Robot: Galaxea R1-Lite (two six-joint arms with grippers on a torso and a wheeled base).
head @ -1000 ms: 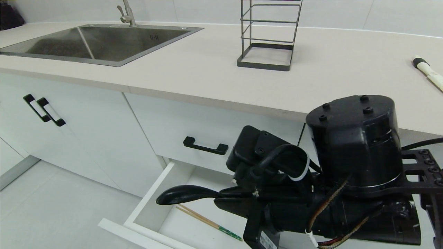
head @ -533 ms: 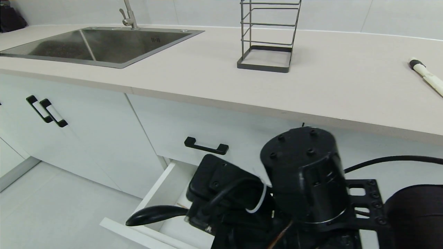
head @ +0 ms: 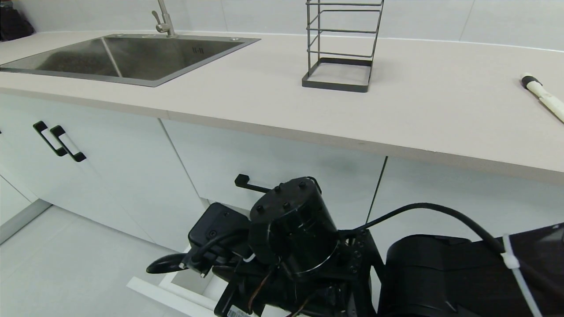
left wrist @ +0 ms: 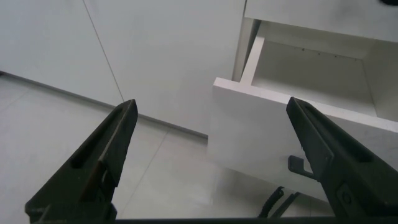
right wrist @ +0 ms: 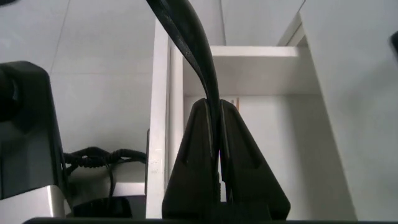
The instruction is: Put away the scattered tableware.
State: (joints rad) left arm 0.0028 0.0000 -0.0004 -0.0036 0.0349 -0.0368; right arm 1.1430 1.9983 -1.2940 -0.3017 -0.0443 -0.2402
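1. The right gripper [right wrist: 212, 107] has its fingers pressed together on the handle of a black spoon [right wrist: 186, 37], which it holds low in front of the cabinets.
2. The spoon's long axis runs straight out from the fingers toward the robot's left. The open drawer [right wrist: 166, 93] lies directly beneath the fingers.
3. The bowl end seems to reach past the drawer's front-left corner, not over the opening. My guess is the spoon must come back over the opening before it is let go, or the bowl may catch the rim.
4. The left gripper [left wrist: 210, 106] is empty, with its fingers spread wide. It sits outside the drawer, facing its front panel, near it but not touching. The right arm is plainly the one placed for this drop.
5. Hard to make out:
   - The bowl is cut off in the wrist view.
   - From above, the arm hides most of the drawer's inside.
   - A thin brownish sliver beside the fingers is too small to name.
6. Farther off, a white-handled utensil [head: 543, 94] lies on the countertop [head: 440, 97], cut by the frame's edge.
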